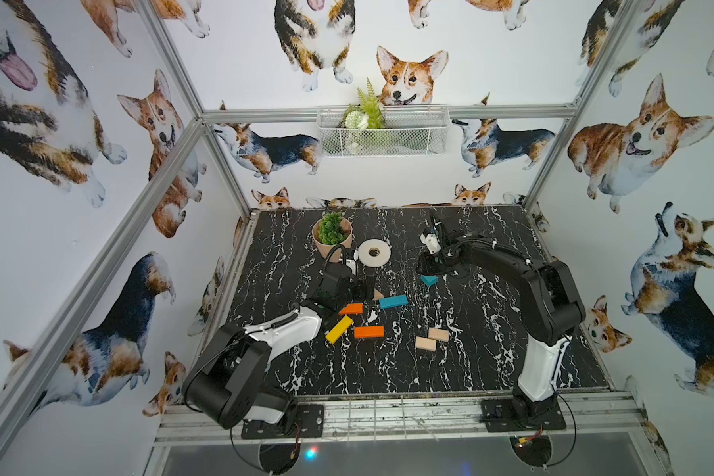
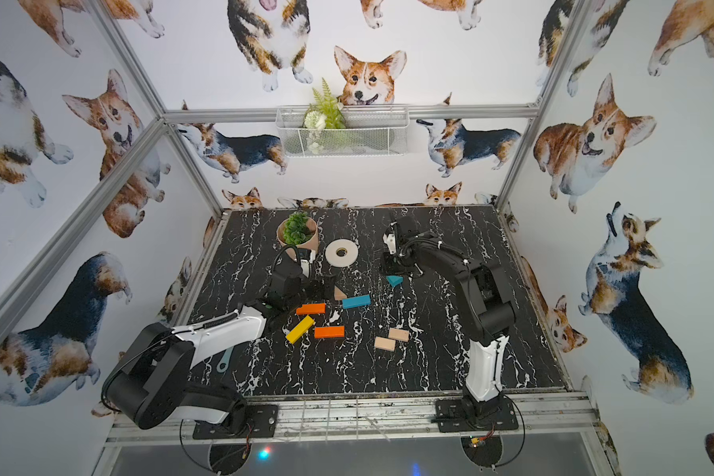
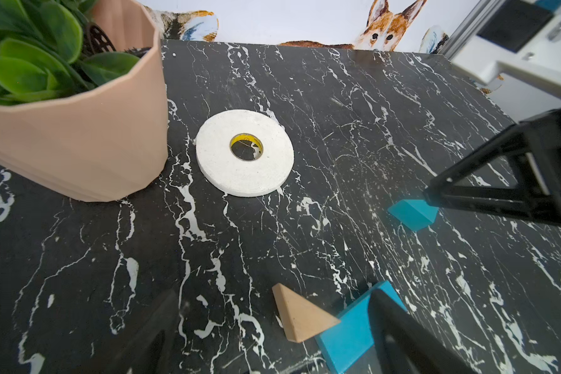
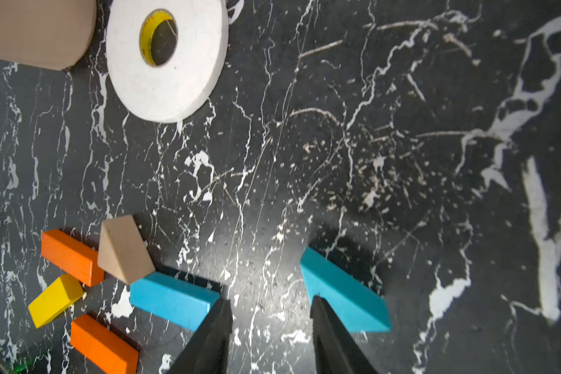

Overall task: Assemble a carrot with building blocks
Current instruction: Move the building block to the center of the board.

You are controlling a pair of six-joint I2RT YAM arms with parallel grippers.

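Note:
The building blocks lie loose and scattered on the black marble table (image 1: 388,371); no carrot shape shows. In a top view I see a teal bar (image 1: 393,301), a wood triangle (image 1: 378,294), a teal triangle (image 1: 429,280), two orange bars (image 1: 351,308) (image 1: 368,331), a yellow bar (image 1: 339,329) and two plain-wood rectangles (image 1: 438,334) (image 1: 425,343). My left gripper (image 3: 272,301) stands wide open, low over the wood triangle (image 3: 300,315) and the teal bar (image 3: 353,327). My right gripper (image 4: 270,299) is open by the teal triangle (image 4: 344,291), which lies just outside one finger.
A pink pot with a green plant (image 1: 331,241) and a white tape roll (image 1: 374,252) stand behind the blocks. A wire basket (image 1: 382,132) hangs on the back wall. A pale blue tool (image 2: 224,362) lies beside the left arm.

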